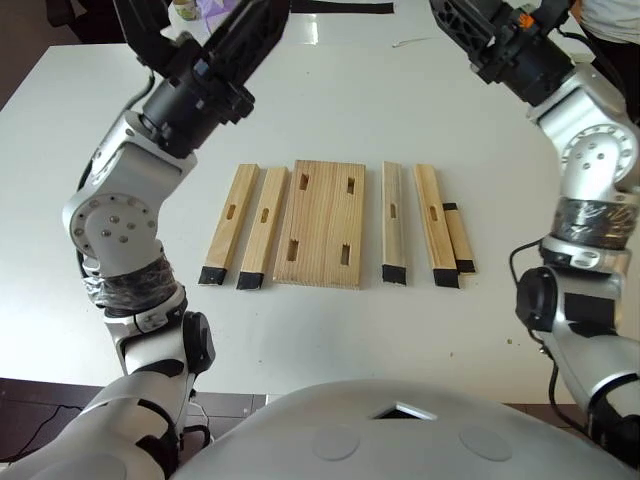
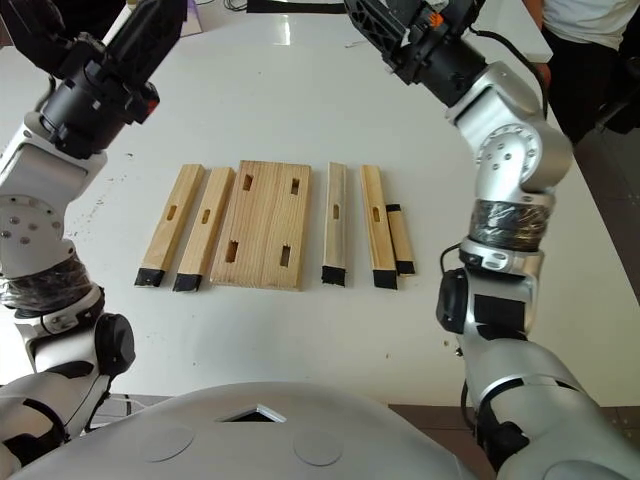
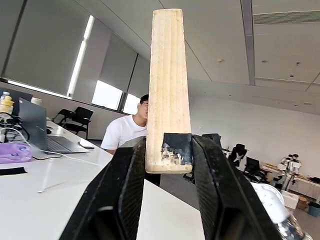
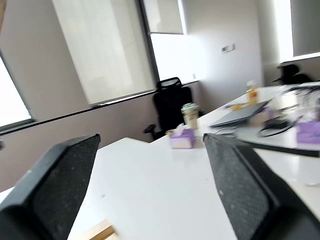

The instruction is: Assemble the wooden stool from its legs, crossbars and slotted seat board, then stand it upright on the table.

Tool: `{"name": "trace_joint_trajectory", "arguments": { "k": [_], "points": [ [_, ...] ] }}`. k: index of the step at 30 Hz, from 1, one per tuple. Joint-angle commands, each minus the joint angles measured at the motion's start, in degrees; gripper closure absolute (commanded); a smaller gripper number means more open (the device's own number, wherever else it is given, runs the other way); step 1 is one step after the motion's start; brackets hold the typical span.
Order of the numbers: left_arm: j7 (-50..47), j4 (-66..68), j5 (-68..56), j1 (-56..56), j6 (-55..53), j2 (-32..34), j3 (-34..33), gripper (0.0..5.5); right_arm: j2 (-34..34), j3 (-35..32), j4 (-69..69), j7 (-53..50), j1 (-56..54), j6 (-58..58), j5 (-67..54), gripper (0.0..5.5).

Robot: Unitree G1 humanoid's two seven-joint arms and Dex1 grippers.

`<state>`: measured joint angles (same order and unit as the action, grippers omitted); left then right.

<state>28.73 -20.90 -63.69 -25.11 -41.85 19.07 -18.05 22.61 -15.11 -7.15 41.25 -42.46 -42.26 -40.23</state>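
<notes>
The slotted seat board point(image 1: 320, 222) lies flat mid-table. Two slotted legs point(image 1: 231, 222) point(image 1: 264, 226) with black-taped ends lie along its left side. Two more legs point(image 1: 392, 220) point(image 1: 434, 222) lie on its right, with a short crossbar point(image 1: 459, 238) against the outermost one. My left gripper point(image 3: 168, 145) is raised high over the table's far left, shut on the taped end of a wooden bar point(image 3: 168, 75) that points away from the wrist. My right gripper point(image 4: 150, 145) is raised over the far right, open with nothing between its fingers.
The white table point(image 1: 400, 90) has bare room beyond and in front of the row of parts. A purple pack point(image 1: 210, 8) and a black strip point(image 1: 340, 7) sit at the far edge. A laptop point(image 3: 42, 125) stands on a neighbouring desk.
</notes>
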Motion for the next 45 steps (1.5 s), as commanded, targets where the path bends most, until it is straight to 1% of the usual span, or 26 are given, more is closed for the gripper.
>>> {"name": "trace_joint_trajectory", "arguments": {
  "k": [1, 5, 11, 20, 25, 27, 36, 41, 45],
  "points": [
    [2.2, -2.9, -0.9, 3.0, 0.4, -1.0, 3.5, 4.18, 2.0, -2.8, 0.8, 5.3, -5.2, -11.7, -12.3, 1.7],
    [5.1, -4.5, -2.7, 3.9, -0.5, -0.1, 5.6, 4.18, 3.3, -1.6, 3.8, 8.4, -8.1, -18.1, -18.7, 1.7],
    [9.2, -4.4, -2.8, 4.0, -0.1, 2.8, 6.8, 4.18, 5.7, 0.9, 1.7, 11.1, -13.5, -23.6, -21.1, 1.7],
    [14.1, -4.7, -0.2, 6.5, 0.1, 5.8, 9.6, 4.18, 7.7, 1.2, 2.7, 12.6, -12.9, -27.3, -23.6, 1.7],
    [15.7, -4.4, 0.8, 7.4, 0.4, 6.7, 10.4, 4.18, 9.0, 2.4, 3.9, 14.2, -11.9, -27.9, -23.1, 2.46],
    [16.1, -4.5, 1.1, 7.6, 0.6, 6.9, 10.4, 4.18, 8.8, 2.6, 3.9, 14.1, -11.8, -28.1, -23.0, 2.86],
    [17.6, -5.5, 1.3, 8.0, 0.4, 8.0, 11.1, 4.18, 9.0, 5.0, 5.7, 15.3, -10.0, -28.4, -23.0, 4.18],
    [18.0, -4.8, 1.7, 8.4, 0.8, 9.3, 10.2, 4.18, 10.0, 4.2, 5.6, 15.9, -9.1, -27.8, -22.8, 4.19],
    [16.9, -3.7, 3.2, 8.2, 1.5, 8.8, 10.3, 4.18, 10.8, 4.2, 6.0, 16.7, -8.0, -27.2, -22.3, 4.19]
  ]
}}
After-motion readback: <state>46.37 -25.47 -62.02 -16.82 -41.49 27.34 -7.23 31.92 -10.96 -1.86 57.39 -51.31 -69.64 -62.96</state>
